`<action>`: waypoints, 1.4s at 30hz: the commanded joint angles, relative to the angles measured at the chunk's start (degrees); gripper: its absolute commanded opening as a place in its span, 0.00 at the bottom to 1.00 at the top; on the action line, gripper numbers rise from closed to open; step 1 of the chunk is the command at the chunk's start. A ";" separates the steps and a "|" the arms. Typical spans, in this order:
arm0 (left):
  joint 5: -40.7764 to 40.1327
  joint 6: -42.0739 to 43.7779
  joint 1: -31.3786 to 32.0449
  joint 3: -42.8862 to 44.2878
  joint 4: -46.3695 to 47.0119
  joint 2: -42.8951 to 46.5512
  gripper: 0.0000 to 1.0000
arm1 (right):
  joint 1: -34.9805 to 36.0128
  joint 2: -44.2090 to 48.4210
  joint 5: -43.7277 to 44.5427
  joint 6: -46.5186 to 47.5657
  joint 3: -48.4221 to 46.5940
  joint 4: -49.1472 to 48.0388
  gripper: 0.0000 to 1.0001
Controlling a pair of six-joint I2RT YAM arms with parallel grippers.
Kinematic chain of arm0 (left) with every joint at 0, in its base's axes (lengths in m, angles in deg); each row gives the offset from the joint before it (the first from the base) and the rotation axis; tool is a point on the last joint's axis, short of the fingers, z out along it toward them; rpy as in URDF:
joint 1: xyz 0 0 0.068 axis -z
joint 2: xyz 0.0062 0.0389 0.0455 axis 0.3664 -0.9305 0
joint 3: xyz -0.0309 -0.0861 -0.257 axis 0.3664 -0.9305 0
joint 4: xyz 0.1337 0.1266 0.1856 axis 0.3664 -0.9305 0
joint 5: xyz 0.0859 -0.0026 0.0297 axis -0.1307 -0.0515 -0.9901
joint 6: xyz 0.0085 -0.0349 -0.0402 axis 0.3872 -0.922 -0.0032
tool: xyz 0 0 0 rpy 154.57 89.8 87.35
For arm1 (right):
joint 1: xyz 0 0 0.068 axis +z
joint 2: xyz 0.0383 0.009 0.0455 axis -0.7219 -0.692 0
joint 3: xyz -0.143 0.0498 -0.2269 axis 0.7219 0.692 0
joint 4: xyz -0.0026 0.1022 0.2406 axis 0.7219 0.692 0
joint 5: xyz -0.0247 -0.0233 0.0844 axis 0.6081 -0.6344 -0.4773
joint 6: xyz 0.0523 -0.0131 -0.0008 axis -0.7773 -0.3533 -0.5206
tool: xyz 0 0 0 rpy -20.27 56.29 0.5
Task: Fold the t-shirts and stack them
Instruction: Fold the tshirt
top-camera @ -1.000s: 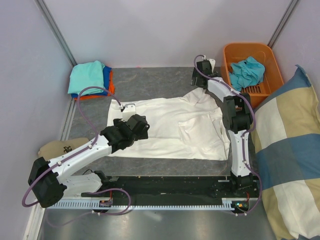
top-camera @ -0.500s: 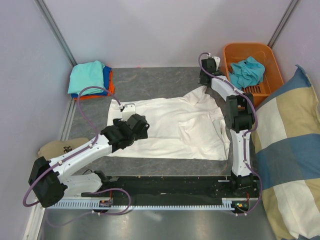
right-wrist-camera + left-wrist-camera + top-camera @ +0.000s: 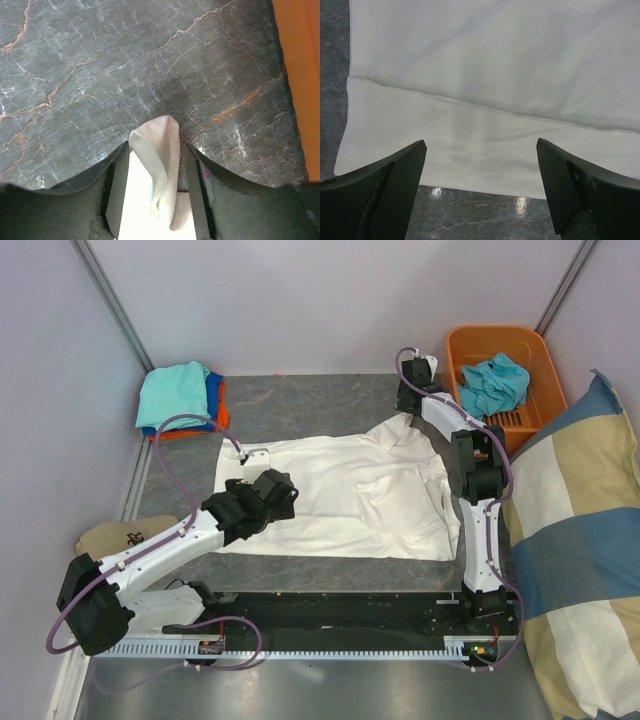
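The checked cushion (image 3: 580,540) leans at the right of the marble table (image 3: 300,400). The white t-shirt (image 3: 350,495) lies spread flat mid-table between my arms. At the far right an orange basket (image 3: 535,340) holds a crumpled teal tee (image 3: 492,382). In the far left corner sits a folded stack (image 3: 180,395), teal on top. My left gripper (image 3: 480,150) hangs with jaws spread wide over the shirt's left hem. My right gripper (image 3: 157,147) is closing around a fold of the white shirt's far corner.
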 commanded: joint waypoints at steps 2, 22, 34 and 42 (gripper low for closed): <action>-0.67 -2.28 -0.45 -0.39 -0.23 1.36 1.00 | -0.04 -0.99 0.06 0.23 -1.81 -1.71 0.48; 2.83 9.39 -16.85 8.12 9.42 -4.35 1.00 | -0.22 6.73 2.35 -0.20 6.44 -4.61 0.00; 2.58 13.36 -28.04 19.02 17.87 -26.59 0.79 | -0.30 11.23 0.15 -2.14 11.11 -5.84 0.00; 4.16 13.72 -33.93 21.93 20.42 -30.72 0.77 | -0.39 10.79 -0.55 -2.05 11.37 -5.75 0.00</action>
